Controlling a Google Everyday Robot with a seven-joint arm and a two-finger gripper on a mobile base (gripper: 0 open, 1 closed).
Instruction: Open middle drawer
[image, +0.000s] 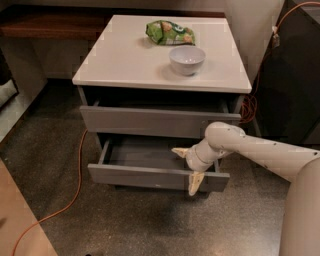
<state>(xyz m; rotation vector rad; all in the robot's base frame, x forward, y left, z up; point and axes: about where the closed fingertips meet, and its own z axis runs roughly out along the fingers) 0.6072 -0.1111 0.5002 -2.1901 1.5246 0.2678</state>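
A: We're looking at the middle drawer (140, 176) standing well out of the cabinet. Its grey tray is showing, below the taller drawer front (150, 121).

B: And the gripper (188, 167) is hanging right at that pulled-out front panel, towards its right end. One finger (180, 151) is pointing in over the tray, the other (195, 185) is dangling down outside the panel.

A: Is it clamping the panel?

B: I'm not reading it that way. The fingers are spreading far wider than the panel is thick, so I'm calling it released, straddling the top edge rather than pinching it.

A: So the pull is looking finished to me.

B: I'm judging the same. The opening is looking as good as done, and this is the letting-go stage.

A: What is the next move asking for?

B: Lifting up and away, without the inner finger hooking the panel or nudging the drawer back in. If more travel is wanted, it's needing a fresh grip on that edge first.

A: Meanwhile the bowl (187, 59) and the green bag (170, 32) are sitting on the white top (125, 60), well apart from all this.
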